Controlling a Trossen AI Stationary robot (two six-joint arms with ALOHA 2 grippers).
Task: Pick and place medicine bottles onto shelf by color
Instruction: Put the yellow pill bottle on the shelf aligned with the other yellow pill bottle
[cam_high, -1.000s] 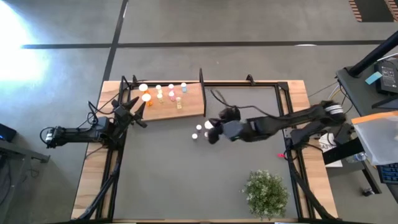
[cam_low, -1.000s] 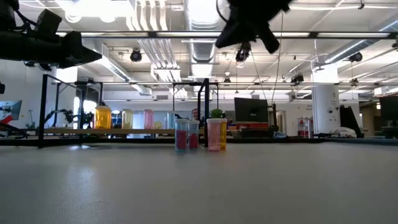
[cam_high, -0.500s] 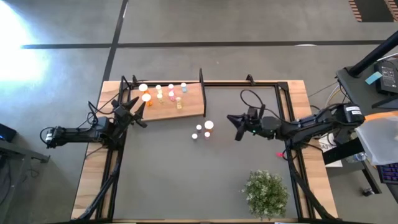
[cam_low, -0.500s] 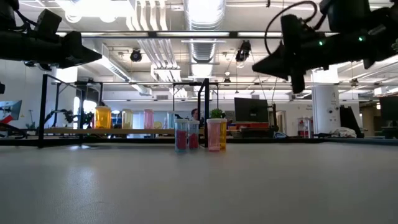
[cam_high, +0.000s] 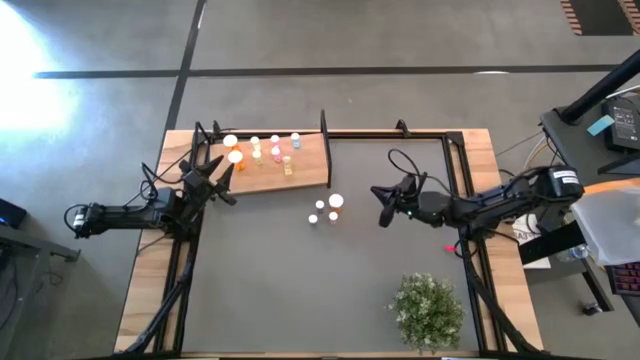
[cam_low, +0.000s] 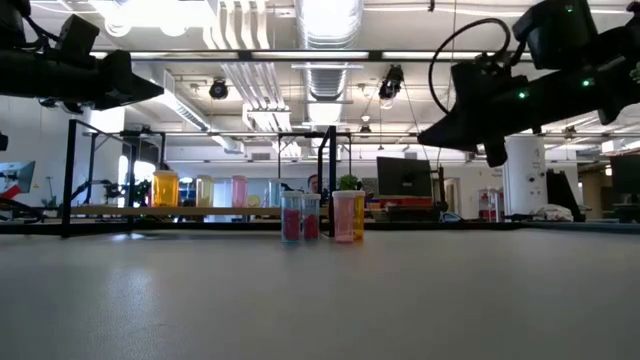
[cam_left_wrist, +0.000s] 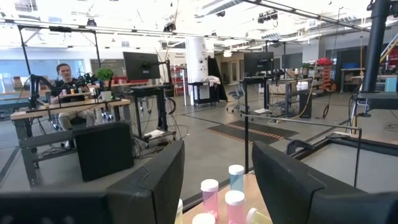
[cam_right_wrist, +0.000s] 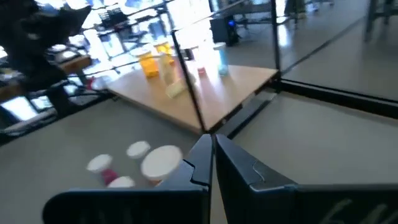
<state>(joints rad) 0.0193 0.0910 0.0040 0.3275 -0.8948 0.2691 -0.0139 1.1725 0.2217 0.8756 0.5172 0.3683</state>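
The shelf (cam_high: 305, 172), a light wooden board with a black post (cam_high: 323, 125), lies at the table's far left. Several medicine bottles (cam_high: 262, 150) stand on it, orange, pink, yellow and blue (cam_left_wrist: 236, 177). A few more white-capped bottles (cam_high: 325, 210) stand on the dark mat near the shelf's right corner; in the low view they show pink (cam_low: 292, 216) and orange. My right gripper (cam_high: 383, 206) hangs shut and level, to the right of these bottles, pointing at them (cam_right_wrist: 211, 146). My left gripper (cam_high: 222, 180) waits open at the shelf's left end, nothing between its fingers (cam_left_wrist: 219, 149).
A green bushy plant (cam_high: 428, 310) stands at the near right of the mat. A black frame rail (cam_high: 400, 135) runs along the table's far edge. Bare mat (cam_high: 280, 290) stretches across the table's near half.
My right gripper has drawn back from above the loose bottles toward the table's right edge and has come down, tipping from a downward slant to level. The bottles have stayed where they stood.
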